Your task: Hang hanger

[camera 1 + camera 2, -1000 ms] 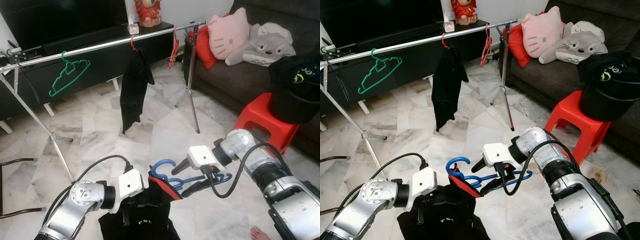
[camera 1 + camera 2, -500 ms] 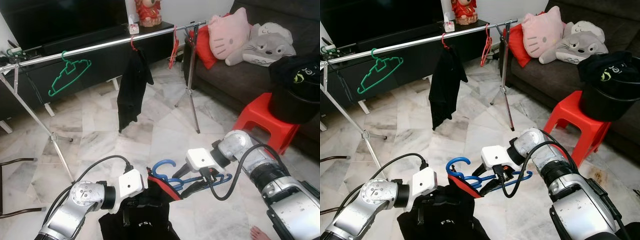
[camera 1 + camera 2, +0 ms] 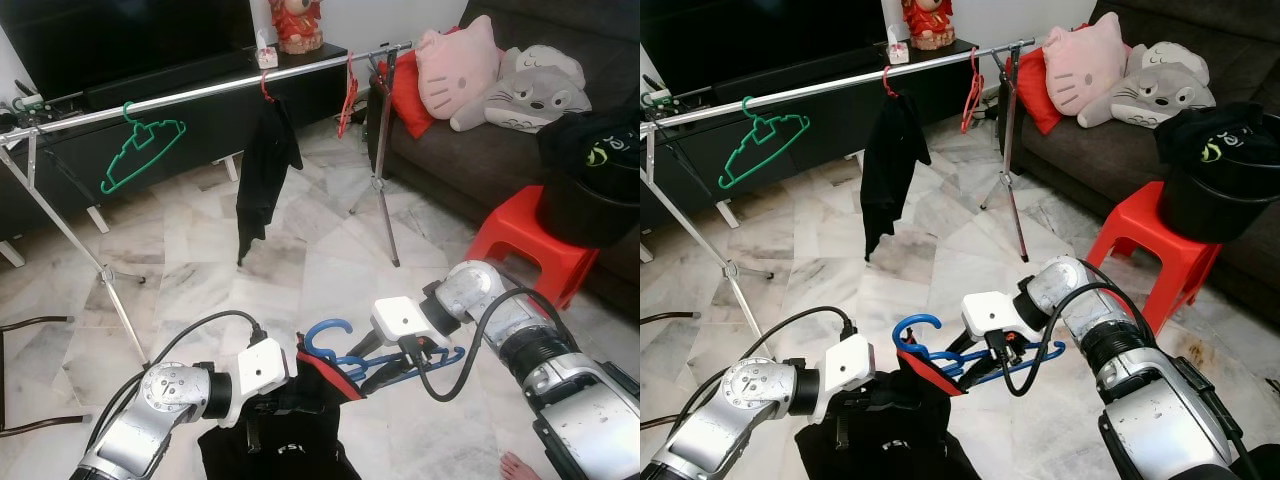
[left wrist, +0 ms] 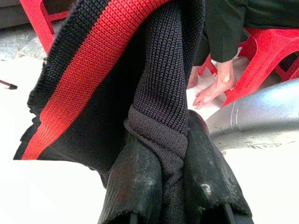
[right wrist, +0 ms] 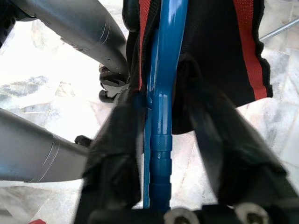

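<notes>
**A:** Hanger question: where's the blue plastic hanger (image 3: 385, 360) at?

**B:** Low and near, between both arms, long axis left-right, hook (image 3: 325, 333) up at the left end. Right gripper (image 3: 372, 362) straddles its bar, fingers not quite closed. Left gripper (image 4: 163, 182) is clamped on the black knit garment with red stripe (image 3: 300, 420).

**A:** Handling?

**B:** Probably light, stiff, slick; garment's floppy. I'd grip the bar near the hook.

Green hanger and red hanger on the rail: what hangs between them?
A black garment on its own red hook, between the green hanger and red hanger on the rail, seen in both eye views.
</notes>
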Tool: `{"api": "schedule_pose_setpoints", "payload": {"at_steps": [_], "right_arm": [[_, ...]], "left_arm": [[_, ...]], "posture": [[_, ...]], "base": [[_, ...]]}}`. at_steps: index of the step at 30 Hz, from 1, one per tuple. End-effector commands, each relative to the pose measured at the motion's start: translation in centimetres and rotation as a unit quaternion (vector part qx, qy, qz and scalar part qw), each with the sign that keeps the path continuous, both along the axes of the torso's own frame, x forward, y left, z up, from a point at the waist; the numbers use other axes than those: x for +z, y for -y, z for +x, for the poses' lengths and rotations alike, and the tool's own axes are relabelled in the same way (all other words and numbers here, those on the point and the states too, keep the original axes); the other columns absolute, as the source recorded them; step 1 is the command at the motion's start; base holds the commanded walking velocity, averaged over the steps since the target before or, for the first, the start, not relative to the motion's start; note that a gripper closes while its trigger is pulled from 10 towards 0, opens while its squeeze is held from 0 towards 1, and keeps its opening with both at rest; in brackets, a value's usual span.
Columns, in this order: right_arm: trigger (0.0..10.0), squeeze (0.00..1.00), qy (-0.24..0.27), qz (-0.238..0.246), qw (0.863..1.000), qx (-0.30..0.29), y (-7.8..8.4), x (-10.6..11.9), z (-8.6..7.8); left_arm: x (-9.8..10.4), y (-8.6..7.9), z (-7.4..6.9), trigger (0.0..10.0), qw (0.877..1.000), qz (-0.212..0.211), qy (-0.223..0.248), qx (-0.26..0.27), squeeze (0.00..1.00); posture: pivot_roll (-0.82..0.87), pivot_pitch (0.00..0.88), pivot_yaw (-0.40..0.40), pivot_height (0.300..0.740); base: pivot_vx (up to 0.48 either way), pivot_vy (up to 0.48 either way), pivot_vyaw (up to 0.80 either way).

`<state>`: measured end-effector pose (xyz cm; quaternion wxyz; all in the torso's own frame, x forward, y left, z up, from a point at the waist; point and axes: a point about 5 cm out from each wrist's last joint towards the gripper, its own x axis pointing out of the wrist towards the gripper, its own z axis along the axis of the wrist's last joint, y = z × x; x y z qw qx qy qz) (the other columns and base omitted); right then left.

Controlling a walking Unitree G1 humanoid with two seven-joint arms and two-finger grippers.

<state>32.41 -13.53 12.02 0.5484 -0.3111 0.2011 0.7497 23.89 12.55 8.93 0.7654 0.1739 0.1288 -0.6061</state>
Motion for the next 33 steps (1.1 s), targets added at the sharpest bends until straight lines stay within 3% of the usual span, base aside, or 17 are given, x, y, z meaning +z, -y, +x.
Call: {"api": "schedule_pose_setpoints", "payload": {"at_steps": [1,33], "right_arm": [[0.0,0.00,-0.008,-0.005,1.000,0.012,-0.25,-0.13,-0.15],[0.0,0.00,-0.020,-0.013,0.999,0.023,-0.23,-0.66,-0.61]], "left_arm": [[0.53,0.39,-0.04,10.0,1.000,-0.005,0.012,-0.009,0.00],[0.58,0.33,0.12,10.0,1.000,0.005,0.003,-0.006,0.00]], "posture": [[-0.18,0.010,0.041,0.732],[-0.18,0.009,0.037,0.732]], "base": [[0.000,0.000,0.00],[0.000,0.000,0.00]]}}
